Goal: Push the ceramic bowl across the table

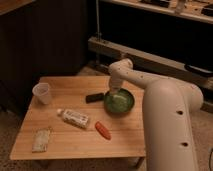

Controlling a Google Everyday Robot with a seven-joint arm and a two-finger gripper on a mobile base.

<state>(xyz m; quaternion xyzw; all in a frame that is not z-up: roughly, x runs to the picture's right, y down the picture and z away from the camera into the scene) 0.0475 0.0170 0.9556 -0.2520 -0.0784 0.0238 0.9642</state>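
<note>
We see the ceramic bowl at the tabletop's three-o'clock side. Our tool rests at its eleven-o'clock rim, apparently gripping it to move the bowl across.

We see the gripper at the ceramic bowl's 10 o'clock rim. Dark block sits close at 9, carrot at 7. Bare table lies toward 11.
</note>
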